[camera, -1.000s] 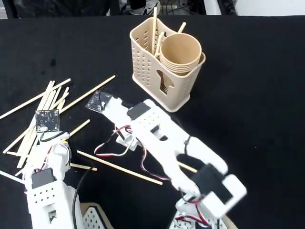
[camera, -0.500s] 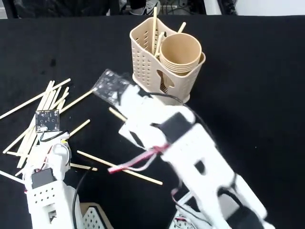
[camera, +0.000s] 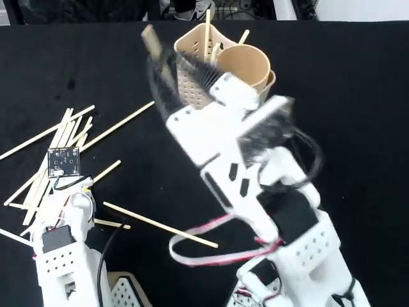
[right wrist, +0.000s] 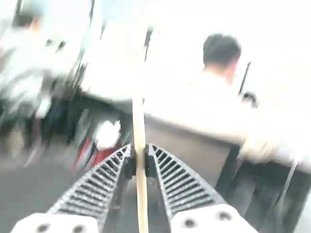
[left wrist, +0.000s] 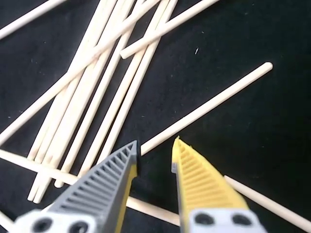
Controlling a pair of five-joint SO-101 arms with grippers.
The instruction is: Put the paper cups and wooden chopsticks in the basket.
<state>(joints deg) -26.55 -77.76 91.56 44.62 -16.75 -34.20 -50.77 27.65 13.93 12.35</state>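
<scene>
Standing at the far side of the black table (camera: 358,96), the basket (camera: 189,48) holds a stack of paper cups (camera: 246,62) and a few chopsticks (camera: 207,29) that poke up. The right gripper (right wrist: 139,158) squeezes one chopstick (right wrist: 138,116), which points out past its fingers (right wrist: 102,179). From above, this arm is lifted up and hides part of the basket. The left gripper (left wrist: 154,145) has its fingers (left wrist: 109,182) spread apart, low over the loose chopsticks (left wrist: 92,82) on the table. The end of one stick (left wrist: 214,97) lies right by the gap between the two tips.
</scene>
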